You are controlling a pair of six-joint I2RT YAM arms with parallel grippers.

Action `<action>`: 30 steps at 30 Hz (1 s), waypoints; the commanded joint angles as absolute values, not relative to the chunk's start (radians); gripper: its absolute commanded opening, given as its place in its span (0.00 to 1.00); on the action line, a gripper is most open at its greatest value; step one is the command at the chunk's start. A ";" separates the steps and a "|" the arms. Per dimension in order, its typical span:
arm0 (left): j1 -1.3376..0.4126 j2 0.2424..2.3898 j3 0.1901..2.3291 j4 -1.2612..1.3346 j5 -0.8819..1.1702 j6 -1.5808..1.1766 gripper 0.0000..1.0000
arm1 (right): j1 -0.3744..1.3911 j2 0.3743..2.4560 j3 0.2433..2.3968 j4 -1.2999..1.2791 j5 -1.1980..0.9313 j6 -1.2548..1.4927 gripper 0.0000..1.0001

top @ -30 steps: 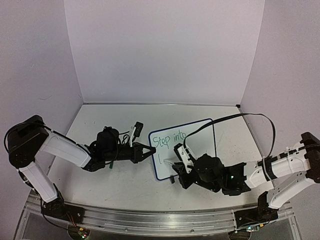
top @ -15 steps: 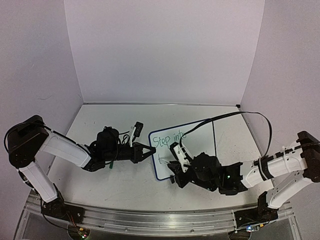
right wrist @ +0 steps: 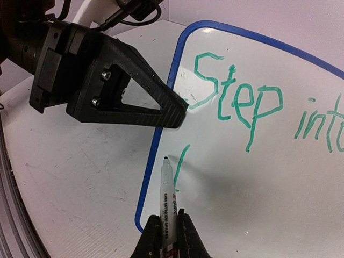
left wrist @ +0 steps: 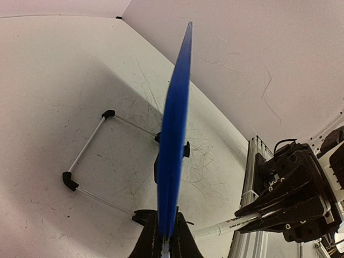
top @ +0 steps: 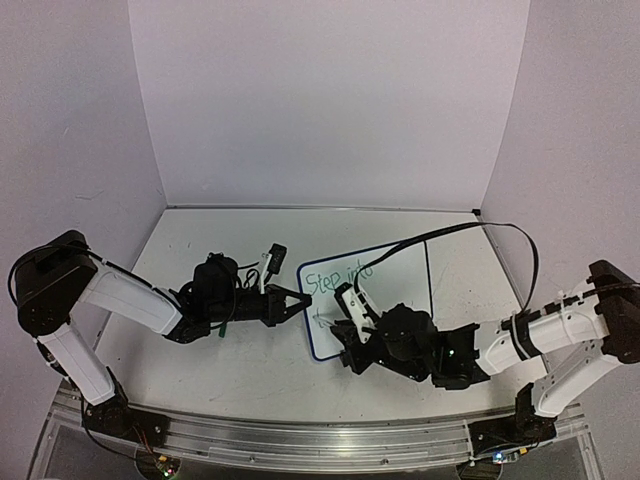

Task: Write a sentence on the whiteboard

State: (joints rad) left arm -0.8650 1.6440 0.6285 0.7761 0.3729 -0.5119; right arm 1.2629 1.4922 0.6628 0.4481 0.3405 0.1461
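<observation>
The whiteboard [top: 400, 262] stands tilted at mid-table, and its blue rim [left wrist: 174, 129] runs edge-on through the left wrist view. My left gripper [top: 298, 303] is shut on the board's left edge [left wrist: 165, 239]. The sentence [right wrist: 242, 102] reads "Step into" in green, with one short slanted stroke [right wrist: 180, 161] below the "S". My right gripper [right wrist: 167, 232] is shut on a white marker [right wrist: 168, 196]. The marker's dark tip sits at the board's lower left, just left of that stroke. From above, the right gripper [top: 345, 328] lies low in front of the board.
The board's wire stand with black feet [left wrist: 86, 161] rests on the scuffed tabletop behind it. An aluminium rail [top: 300, 440] runs along the near edge. A black cable [top: 450, 234] arcs over the board to the right arm. White walls close in the table.
My right gripper has shifted left with the marker, toward the board's lower-left corner. The left arm and the board have stayed put.
</observation>
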 commanded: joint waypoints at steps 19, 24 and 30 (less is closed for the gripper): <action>-0.864 1.648 0.641 0.751 0.354 -0.499 0.00 | 1.264 1.515 0.695 0.418 0.434 0.180 0.00; -0.864 1.648 0.641 0.750 0.354 -0.500 0.00 | 1.264 1.507 0.691 0.402 0.458 0.194 0.00; -0.864 1.648 0.642 0.749 0.353 -0.502 0.00 | 1.264 1.483 0.677 0.387 0.495 0.215 0.00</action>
State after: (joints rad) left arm -0.8650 1.6440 0.6285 0.7753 0.3717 -0.5053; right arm 1.2689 1.5109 0.6670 0.4212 0.4146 0.1883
